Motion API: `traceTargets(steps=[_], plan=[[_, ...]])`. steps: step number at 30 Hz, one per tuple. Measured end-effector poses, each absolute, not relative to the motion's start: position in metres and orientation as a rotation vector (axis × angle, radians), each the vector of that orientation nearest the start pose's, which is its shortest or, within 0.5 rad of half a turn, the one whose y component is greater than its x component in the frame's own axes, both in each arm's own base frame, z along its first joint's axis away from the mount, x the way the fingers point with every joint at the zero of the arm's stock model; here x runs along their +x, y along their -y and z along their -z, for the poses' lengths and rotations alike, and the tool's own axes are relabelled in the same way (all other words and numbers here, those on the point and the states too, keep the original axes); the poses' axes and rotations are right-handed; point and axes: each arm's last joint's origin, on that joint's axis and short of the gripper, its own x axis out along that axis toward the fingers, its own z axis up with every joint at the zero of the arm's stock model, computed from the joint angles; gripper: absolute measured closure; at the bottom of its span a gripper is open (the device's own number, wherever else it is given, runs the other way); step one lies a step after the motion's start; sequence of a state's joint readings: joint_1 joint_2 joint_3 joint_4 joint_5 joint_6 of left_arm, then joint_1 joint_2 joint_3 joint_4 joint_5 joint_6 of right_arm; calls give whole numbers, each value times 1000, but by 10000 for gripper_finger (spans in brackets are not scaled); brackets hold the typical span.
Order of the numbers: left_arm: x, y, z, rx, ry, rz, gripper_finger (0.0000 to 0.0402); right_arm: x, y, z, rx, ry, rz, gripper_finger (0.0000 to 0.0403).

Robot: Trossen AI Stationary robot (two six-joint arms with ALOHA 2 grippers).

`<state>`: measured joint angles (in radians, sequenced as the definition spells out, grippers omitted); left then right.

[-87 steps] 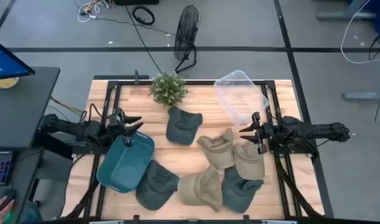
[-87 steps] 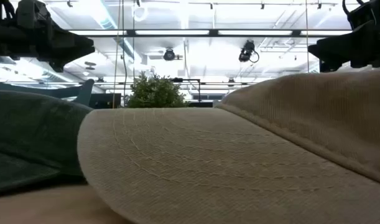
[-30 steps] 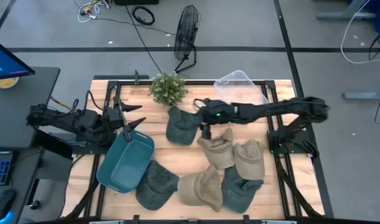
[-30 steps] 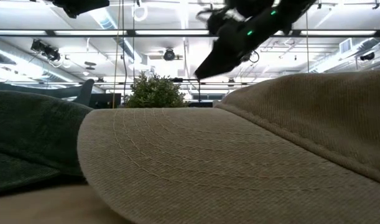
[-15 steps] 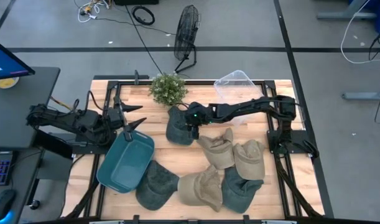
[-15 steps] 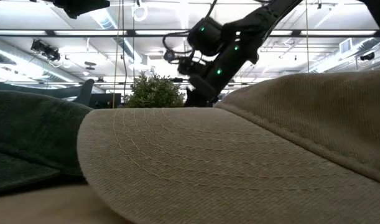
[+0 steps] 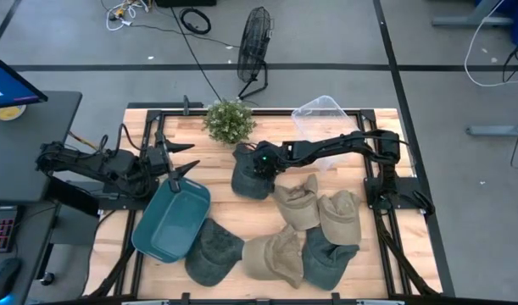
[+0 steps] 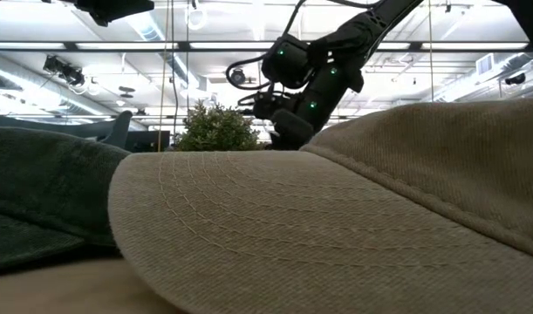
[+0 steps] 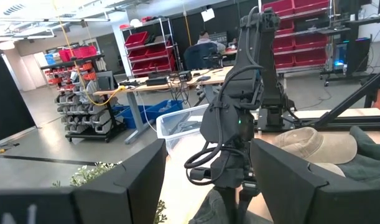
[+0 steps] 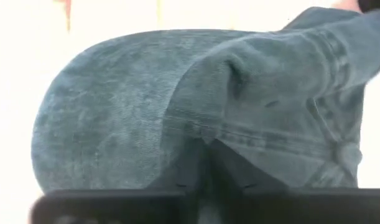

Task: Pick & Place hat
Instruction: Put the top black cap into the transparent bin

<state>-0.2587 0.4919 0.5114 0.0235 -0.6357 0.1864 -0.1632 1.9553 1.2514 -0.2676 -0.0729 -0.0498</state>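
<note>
The dark green hat (image 7: 248, 180) lies on the table's far middle, just near the plant; it fills the right wrist view (image 10: 146, 106). My right gripper (image 7: 260, 165) reaches across from the right and is shut on this hat; it also shows in the low view (image 8: 288, 122). My left gripper (image 7: 179, 166) waits open above the far edge of the teal bin (image 7: 169, 222), fingers spread wide in the left wrist view (image 9: 208, 186). Several more tan and green hats (image 7: 314, 229) lie in a heap at the near right. My right gripper pinches a raised fold of the hat's crown (image 10: 217, 140) between its two fingers, coming from above and slanting from the table's right. The cloth puckers toward the fingers. The hat's lower part still lies on the table (image 7: 242, 191).
A potted plant (image 7: 229, 120) stands at the far edge, a clear plastic tub (image 7: 326, 127) at the far right. A tan hat's brim (image 8: 336, 227) and a green hat (image 8: 39, 201) fill the low view's foreground. Bare wood shows between the bin and the hat.
My right arm has swung toward the table's left from above the tan hats to the green hat, come down on it and taken hold. The hat's crown has bunched up under the fingers and the hat has shifted slightly.
</note>
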Motion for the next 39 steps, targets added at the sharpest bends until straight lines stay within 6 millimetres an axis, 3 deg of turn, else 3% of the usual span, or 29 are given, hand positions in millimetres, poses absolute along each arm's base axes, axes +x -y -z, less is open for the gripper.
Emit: traceTargets(steps=[7,14,18,23,28,34,39], plan=[[122,15,-297,155,5,-379,164,392,62,-162,54,-964,35,396],[122,15,-295,107,-3,-378,164,372,58,-217,12,-879,22,399],[122,15,-295,103,-3,-378,164,346,55,-264,-46,-810,63,399],[122,15,-295,103,-4,-377,164,297,52,-322,-154,-735,247,401],[122,15,-294,106,-10,-377,164,249,51,-357,-241,-709,458,401],[122,15,-293,109,-16,-377,164,216,59,-362,-336,-829,749,401],[122,15,-293,111,-17,-377,164,215,73,-330,-518,-1047,787,401]])
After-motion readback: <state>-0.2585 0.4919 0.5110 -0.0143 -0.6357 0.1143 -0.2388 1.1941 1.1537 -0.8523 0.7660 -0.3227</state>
